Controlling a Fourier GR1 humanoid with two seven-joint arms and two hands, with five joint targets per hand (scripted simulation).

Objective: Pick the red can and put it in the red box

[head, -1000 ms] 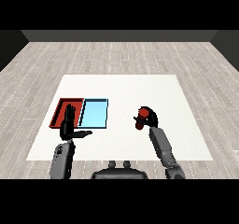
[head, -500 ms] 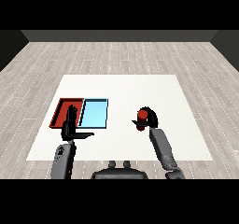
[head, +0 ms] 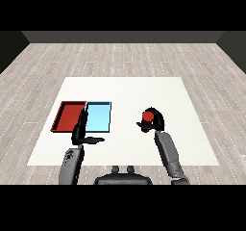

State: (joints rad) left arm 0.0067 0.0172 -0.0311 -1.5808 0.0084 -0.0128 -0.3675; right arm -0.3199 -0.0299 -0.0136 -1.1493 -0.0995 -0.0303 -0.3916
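— Where is the red can (head: 148,115) held?
— Upright in the curled right hand (head: 153,123), above the counter (head: 144,88).
— And the red tray (head: 69,116)?
— At nine o'clock, left of the blue tray (head: 98,117); the left hand (head: 81,131), nearer, is seen open, empty

A red can (head: 148,115) is seen in a black right hand (head: 154,122). The left hand (head: 80,133) is black too, and both forearms are grey. A red tray (head: 68,116) and a light blue tray (head: 98,117) are set on a white table (head: 144,90). The floor (head: 125,57) is patterned in pale grey planks.
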